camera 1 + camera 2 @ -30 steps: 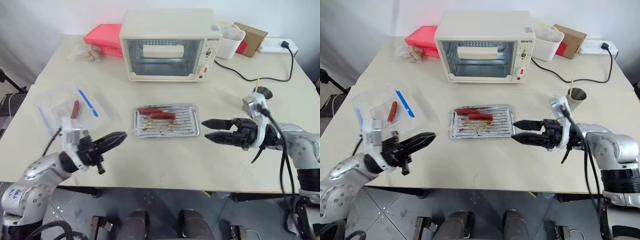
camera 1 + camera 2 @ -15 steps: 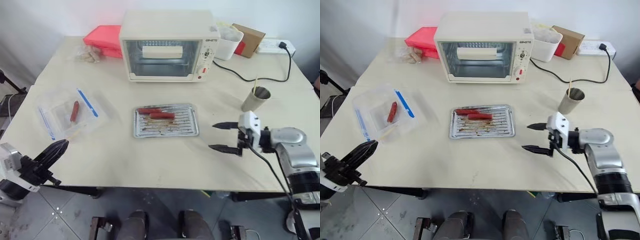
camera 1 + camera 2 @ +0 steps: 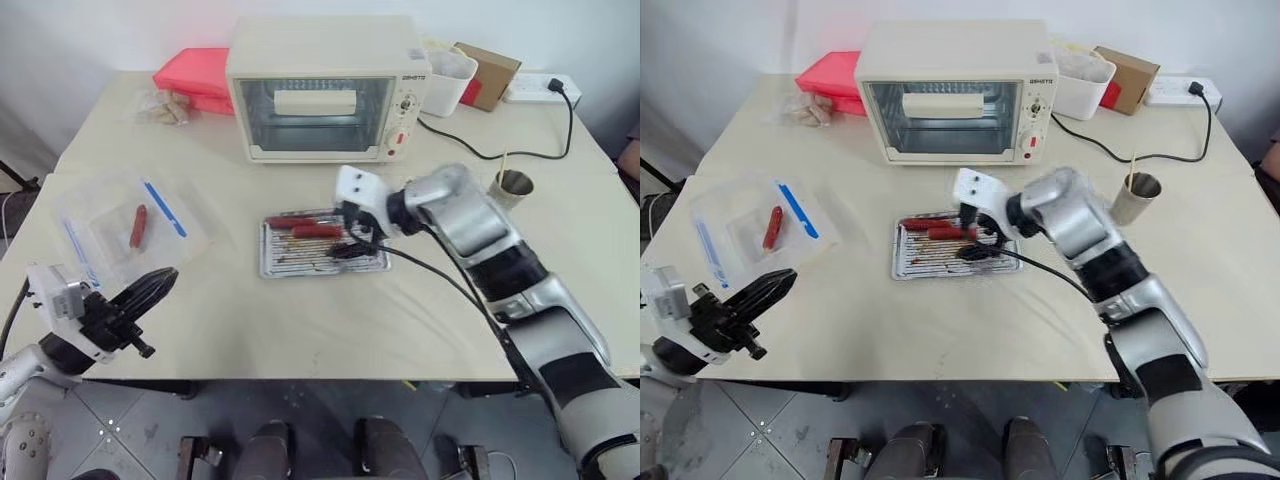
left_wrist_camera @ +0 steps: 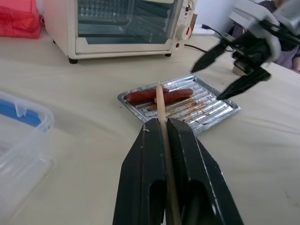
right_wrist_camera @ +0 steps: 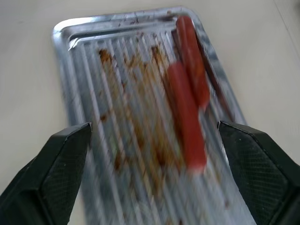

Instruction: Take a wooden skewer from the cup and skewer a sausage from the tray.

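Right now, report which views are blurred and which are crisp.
Right wrist view: smeared by motion, the sausages and the tray streaked. Left wrist view: the wooden skewer sharp, the right gripper slightly soft. Left eye view: crisp across the oven, with no strong glare.

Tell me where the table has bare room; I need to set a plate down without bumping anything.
Free: the near strip of the table between the tray and the front edge, and the stretch between the plastic box and the tray. Crowded: around the oven at the back, and over the tray, where the right gripper hangs open.
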